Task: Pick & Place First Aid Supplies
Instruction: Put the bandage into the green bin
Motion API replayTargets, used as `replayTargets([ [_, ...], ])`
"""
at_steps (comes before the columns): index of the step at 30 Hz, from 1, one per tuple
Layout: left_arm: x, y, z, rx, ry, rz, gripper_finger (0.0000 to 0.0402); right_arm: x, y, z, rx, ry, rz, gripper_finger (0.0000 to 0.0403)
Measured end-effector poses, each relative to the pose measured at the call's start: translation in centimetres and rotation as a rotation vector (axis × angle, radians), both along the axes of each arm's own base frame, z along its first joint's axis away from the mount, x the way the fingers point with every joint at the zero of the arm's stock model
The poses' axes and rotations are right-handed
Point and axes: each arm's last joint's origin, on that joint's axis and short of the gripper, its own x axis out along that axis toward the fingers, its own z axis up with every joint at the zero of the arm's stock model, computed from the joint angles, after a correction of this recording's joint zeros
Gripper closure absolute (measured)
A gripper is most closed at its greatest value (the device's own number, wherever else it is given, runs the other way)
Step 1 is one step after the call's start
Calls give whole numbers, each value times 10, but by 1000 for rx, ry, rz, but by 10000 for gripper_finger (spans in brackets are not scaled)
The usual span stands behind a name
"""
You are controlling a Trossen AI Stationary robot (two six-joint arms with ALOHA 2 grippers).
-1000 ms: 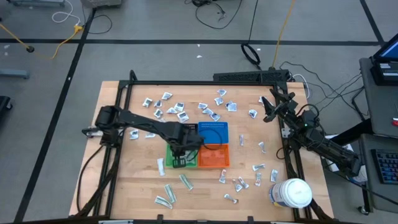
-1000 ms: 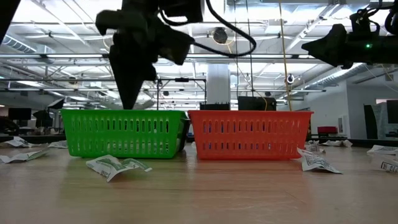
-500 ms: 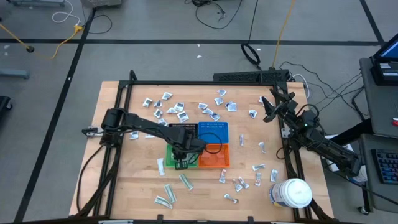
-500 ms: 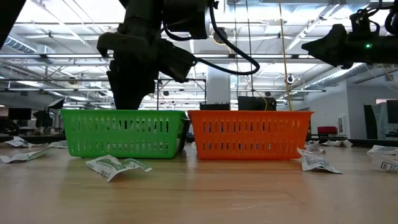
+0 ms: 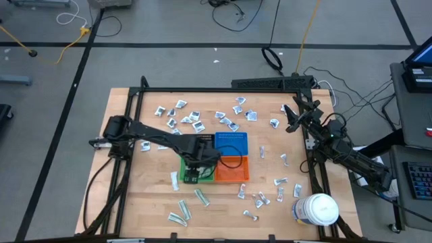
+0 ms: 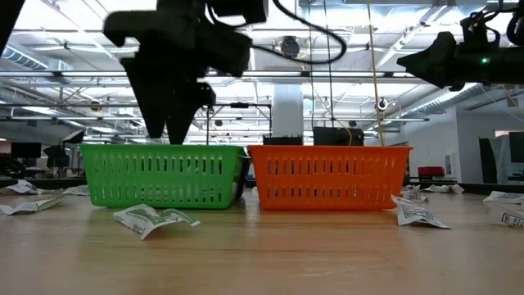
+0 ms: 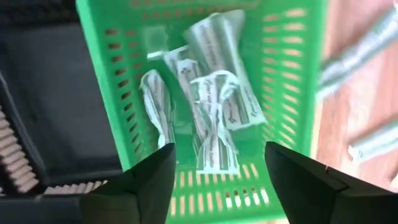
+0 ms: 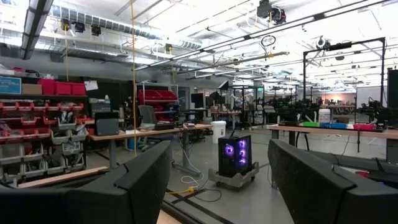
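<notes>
Left wrist view: left gripper (image 7: 217, 177) fingers spread, empty, directly above green bin (image 7: 109, 87); strip packets (image 7: 211, 118) lie below. Right gripper (image 5: 291, 119) wide, parked at table edge.

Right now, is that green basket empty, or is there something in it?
Not empty. The left wrist view shows several long white wrapped packets lying piled on the floor of the green basket, below the left gripper, whose jaws stand apart.
</notes>
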Motion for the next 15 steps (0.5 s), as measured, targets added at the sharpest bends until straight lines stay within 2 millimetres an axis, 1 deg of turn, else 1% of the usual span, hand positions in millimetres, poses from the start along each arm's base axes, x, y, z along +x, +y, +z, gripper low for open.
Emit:
replayTargets([
  [3,-5,-4,12,-1,-42,-133,135,0,0,0,0,0,0,140],
  [7,-12,-11,23,24,-96,-335,133,0,0,0,0,0,0,140],
  [10,-16,-15,30,64,-121,-429,133,0,0,0,0,0,0,140],
  [15,-19,-25,31,114,-124,-529,133,0,0,0,0,0,0,140],
])
